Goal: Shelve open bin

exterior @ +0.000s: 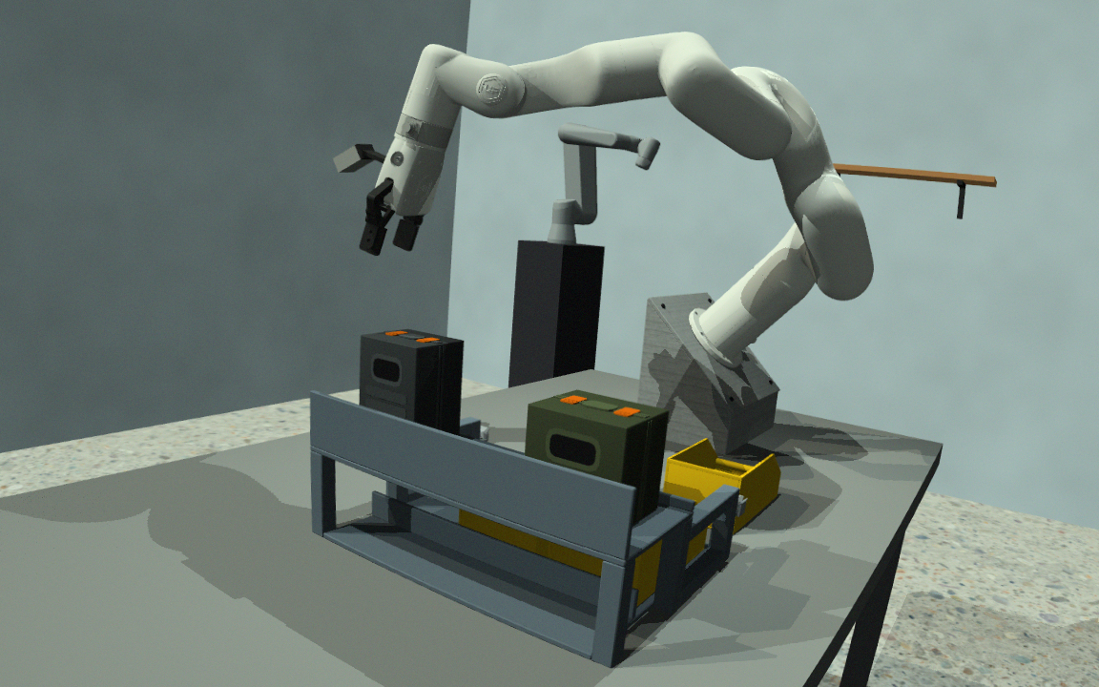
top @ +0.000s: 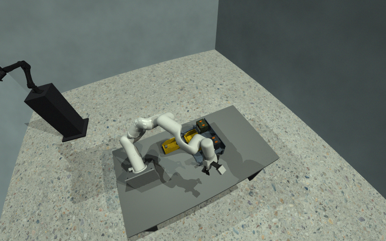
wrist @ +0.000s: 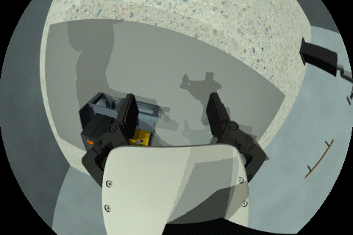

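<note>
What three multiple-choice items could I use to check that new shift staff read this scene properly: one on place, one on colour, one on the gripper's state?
1. Where is the green case?
A) under the table
B) on the blue-grey shelf
C) on the floor

2. What colour are the latches on both cases?
A) orange
B) white
C) blue

3. How is the gripper?
A) shut
B) gripping a bin
C) open and empty

1 B: the green case stands on the shelf.
2 A: both lids show orange latches.
3 C: the gripper's fingers stand apart, nothing between.
</note>
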Tool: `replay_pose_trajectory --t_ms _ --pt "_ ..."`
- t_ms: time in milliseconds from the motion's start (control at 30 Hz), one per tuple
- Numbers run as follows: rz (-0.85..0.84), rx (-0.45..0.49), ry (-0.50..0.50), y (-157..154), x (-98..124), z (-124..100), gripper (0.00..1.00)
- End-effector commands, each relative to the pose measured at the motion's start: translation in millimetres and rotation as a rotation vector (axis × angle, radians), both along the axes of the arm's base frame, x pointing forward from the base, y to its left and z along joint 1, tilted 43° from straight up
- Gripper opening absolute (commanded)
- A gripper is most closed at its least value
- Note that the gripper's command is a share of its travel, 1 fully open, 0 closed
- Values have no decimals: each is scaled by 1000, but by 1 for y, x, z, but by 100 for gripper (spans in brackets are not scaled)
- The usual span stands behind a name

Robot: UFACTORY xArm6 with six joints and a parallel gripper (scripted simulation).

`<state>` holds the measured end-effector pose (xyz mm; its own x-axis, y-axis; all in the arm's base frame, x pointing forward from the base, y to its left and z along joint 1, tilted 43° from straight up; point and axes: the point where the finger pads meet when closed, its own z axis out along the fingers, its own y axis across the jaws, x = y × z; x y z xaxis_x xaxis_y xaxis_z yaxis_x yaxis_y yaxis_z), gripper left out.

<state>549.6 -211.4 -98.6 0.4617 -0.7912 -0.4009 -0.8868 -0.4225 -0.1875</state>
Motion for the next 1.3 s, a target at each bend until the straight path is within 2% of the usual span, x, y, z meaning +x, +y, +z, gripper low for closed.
replay_pose_trajectory --t_ms 0,400,567,967,1133,1267 --pt "-2 -3 -4 1 1 -1 100" --pt "-2 -3 -4 1 1 -1 100" --pt "-2 -3 -4 -5 -53 -9 100" --pt "-2 -3 -4 -5 -53 -9 100" --pt "-218 54 128 39 -63 14 100" --pt "-218 54 128 39 -63 14 100"
